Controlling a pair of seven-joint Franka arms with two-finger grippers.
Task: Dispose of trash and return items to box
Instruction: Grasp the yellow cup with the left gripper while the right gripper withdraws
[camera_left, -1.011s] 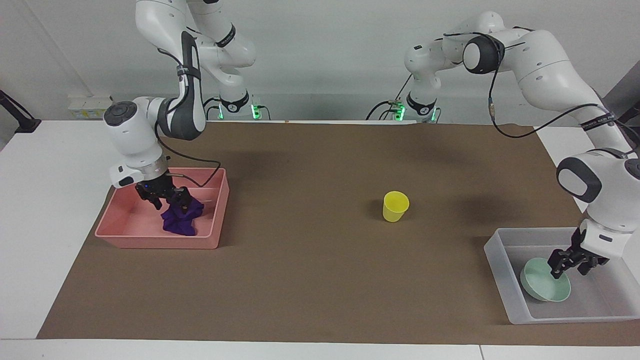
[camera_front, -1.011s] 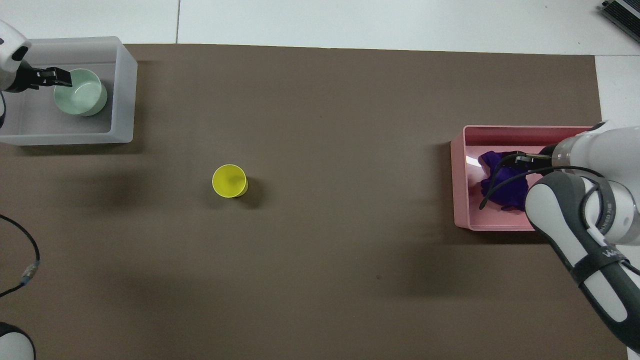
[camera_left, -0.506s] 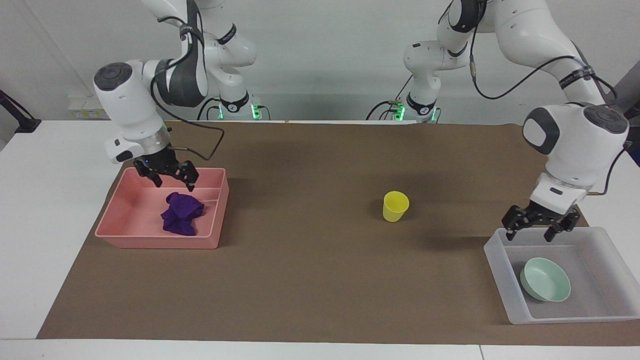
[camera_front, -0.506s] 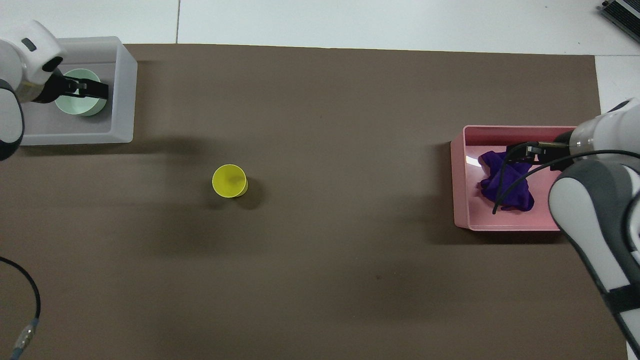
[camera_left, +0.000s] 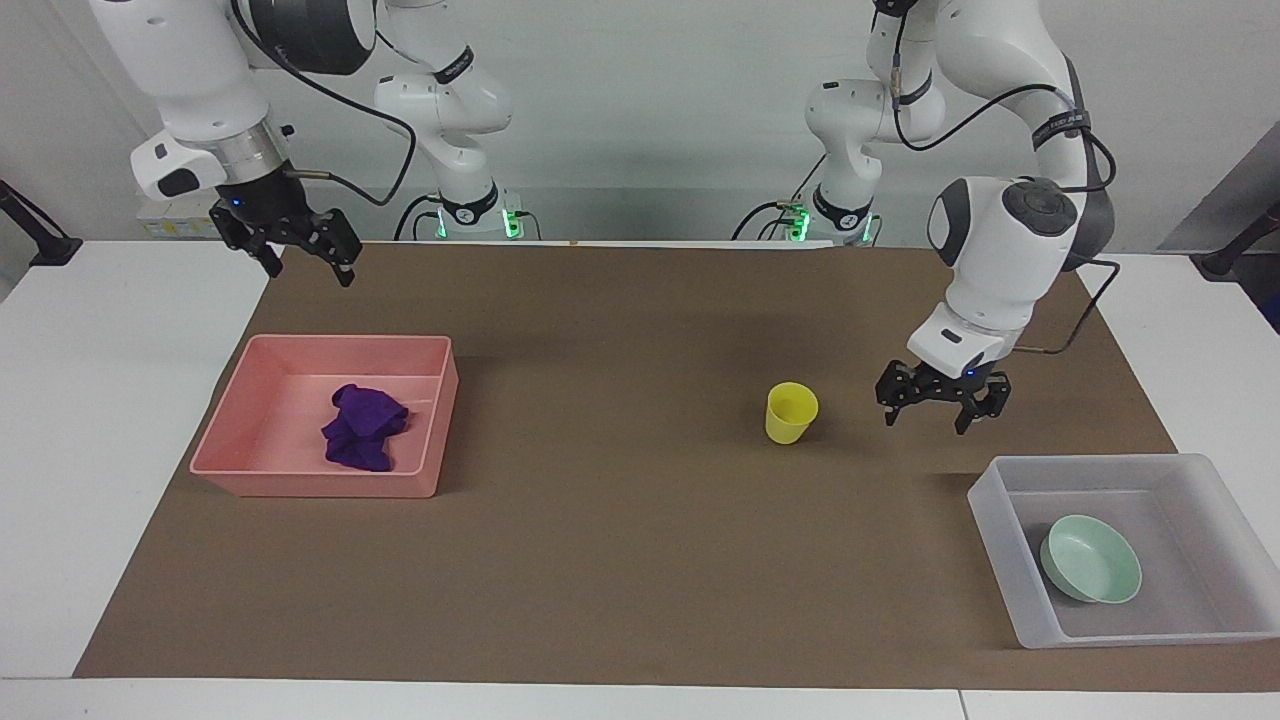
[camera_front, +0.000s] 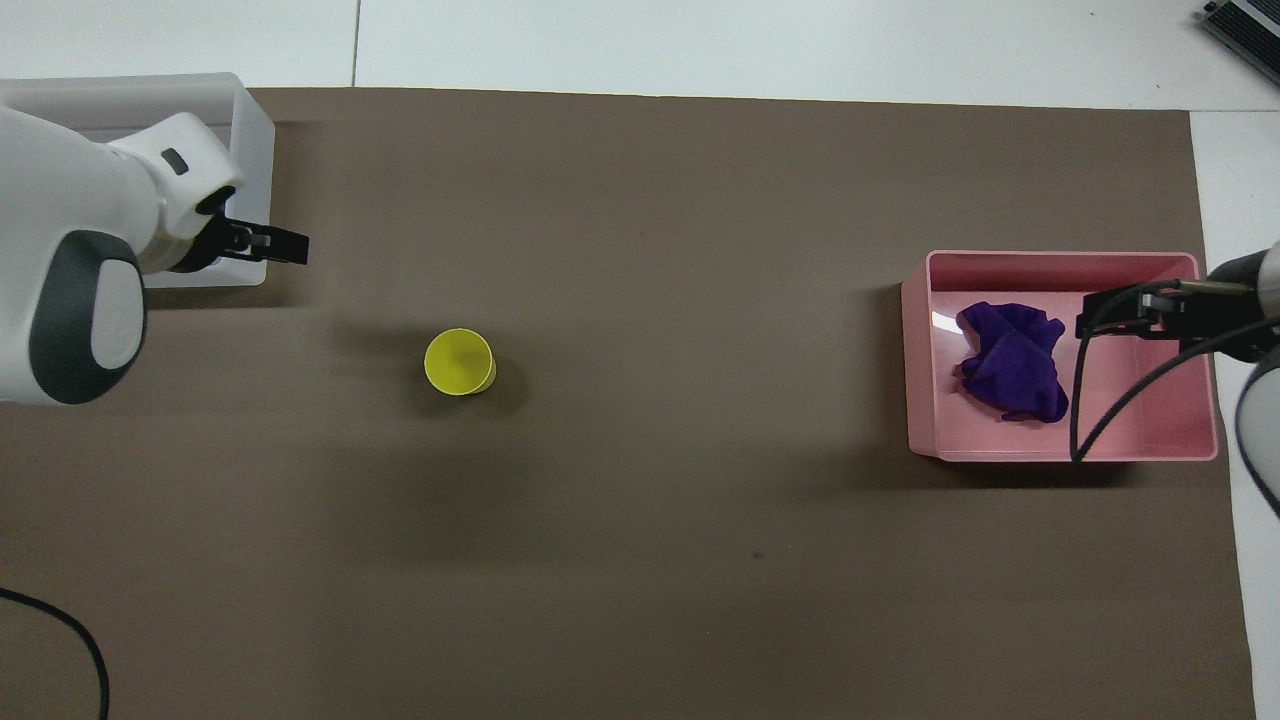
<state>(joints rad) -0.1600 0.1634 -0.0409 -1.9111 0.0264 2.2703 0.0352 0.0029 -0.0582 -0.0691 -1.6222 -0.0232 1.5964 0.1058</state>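
Observation:
The purple cloth (camera_left: 365, 428) (camera_front: 1012, 358) lies in the pink tray (camera_left: 320, 487) (camera_front: 1060, 266). The mint-green bowl (camera_left: 1090, 558) lies in the translucent box (camera_left: 1000, 545) (camera_front: 252, 110). In the overhead view my left arm hides the bowl. The yellow cup (camera_left: 791, 411) (camera_front: 459, 361) stands upright on the mat. My left gripper (camera_left: 928, 418) (camera_front: 290, 244) is open and empty. It hangs well above the mat between the cup and the box. My right gripper (camera_left: 308, 272) (camera_front: 1095, 322) is open and empty, raised high above the tray.
A brown mat (camera_left: 620, 560) covers most of the white table (camera_left: 90, 420). The pink tray sits at the right arm's end and the box at the left arm's end. A black cable (camera_front: 60, 620) hangs near the left arm's base.
The left gripper let go of the bowl in the box, rose and moved toward the cup. The right gripper let go of the cloth in the pink tray and rose high.

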